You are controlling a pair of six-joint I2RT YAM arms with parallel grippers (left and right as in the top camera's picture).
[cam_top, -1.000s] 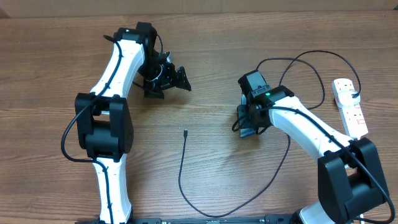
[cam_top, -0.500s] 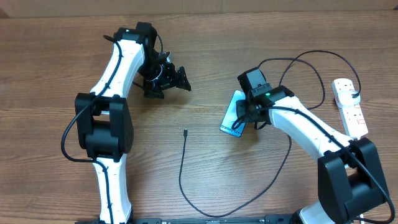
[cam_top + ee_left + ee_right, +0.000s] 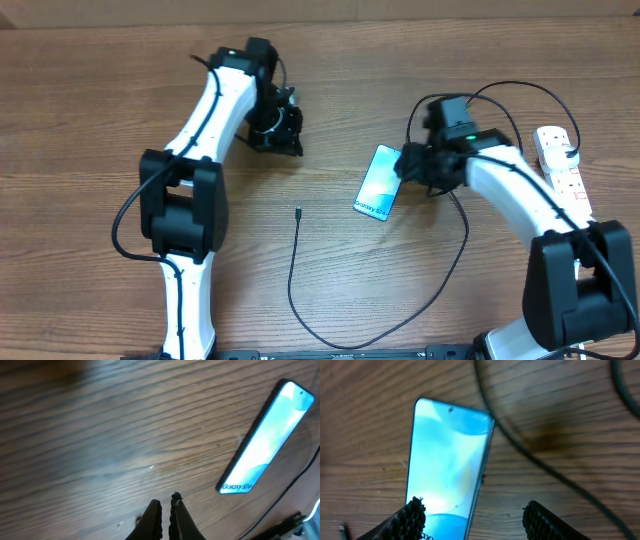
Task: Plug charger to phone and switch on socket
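The phone (image 3: pixel 378 182) lies flat and screen up in the middle of the table, its light blue screen also showing in the left wrist view (image 3: pixel 267 445) and the right wrist view (image 3: pixel 450 455). My right gripper (image 3: pixel 410 165) (image 3: pixel 475 510) hovers open just right of it, over its right edge, holding nothing. The charger is a thin black cable whose connector tip (image 3: pixel 298 212) lies free left of the phone; the cable loops along the front edge and back to the socket (image 3: pixel 562 172), a white strip at the far right. My left gripper (image 3: pixel 285 135) (image 3: pixel 166 502) is shut and empty above bare wood, up and left of the phone.
A stretch of black cable (image 3: pixel 520 445) crosses the wood just beyond the phone's top end, under my right arm. The socket's thick white cord runs off by the right table edge.
The phone, hidden under my right gripper a second ago, now lies uncovered; that gripper has opened wider and drawn back to the right. My left gripper has shut and shifted slightly right.
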